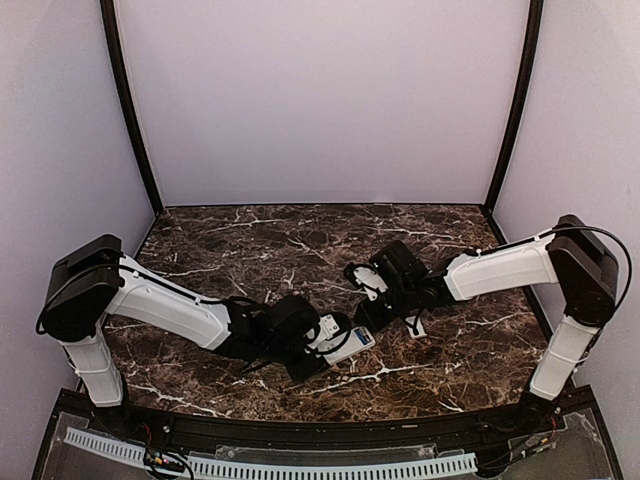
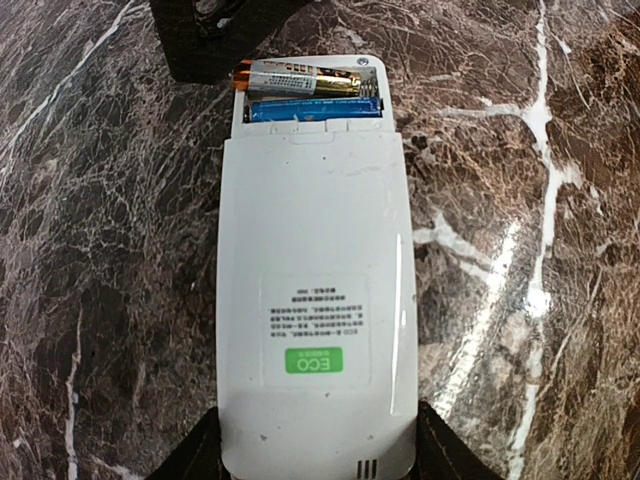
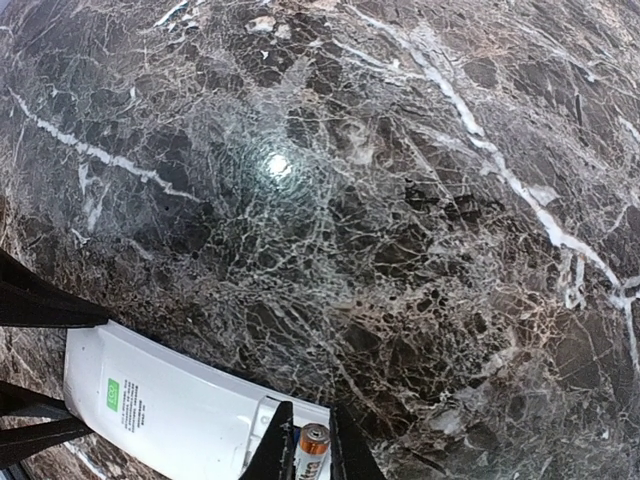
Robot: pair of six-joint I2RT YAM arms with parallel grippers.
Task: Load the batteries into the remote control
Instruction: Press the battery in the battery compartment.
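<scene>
The white remote control lies back side up on the marble, clamped at its near end by my left gripper. Its battery bay at the far end is open. A blue battery sits in the nearer slot. A gold and silver battery lies tilted over the farther slot. My right gripper is closing on that battery, whose orange-ringed end shows between the black fingers. In the top view the remote lies between the left gripper and the right gripper.
A small flat white piece lies on the dark marble table just beneath the right wrist. Grey walls close the back and both sides. The black front rail runs along the near edge.
</scene>
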